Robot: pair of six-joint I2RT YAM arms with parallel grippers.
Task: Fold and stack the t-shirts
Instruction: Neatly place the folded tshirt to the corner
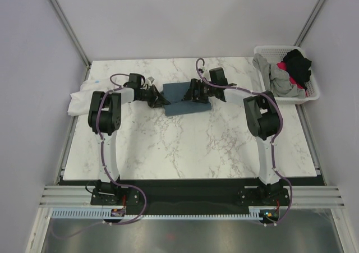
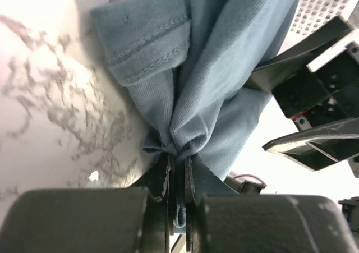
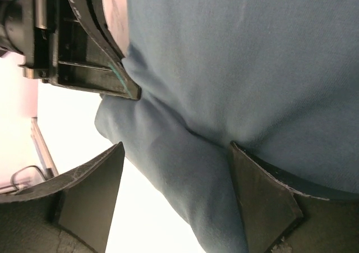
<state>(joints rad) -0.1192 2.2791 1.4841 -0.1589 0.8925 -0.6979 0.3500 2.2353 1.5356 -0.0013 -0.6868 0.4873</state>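
Note:
A slate-blue t-shirt [image 1: 186,99] lies partly folded on the far middle of the marble table. My left gripper [image 1: 161,101] is at its left edge, shut on a bunched fold of the blue cloth [image 2: 207,84]; the fingertips [image 2: 168,169] pinch it tight. My right gripper [image 1: 188,93] is on the shirt's middle, open, its fingers [image 3: 98,188] standing either side of a thick fold of the blue cloth [image 3: 235,68] without closing on it. A white t-shirt [image 1: 80,97] lies folded at the table's left edge.
A white lattice basket [image 1: 311,76] stands at the far right corner, holding a grey shirt [image 1: 277,76] and a black one [image 1: 297,64]. The two grippers are very close together; the right one shows in the left wrist view [image 2: 314,96].

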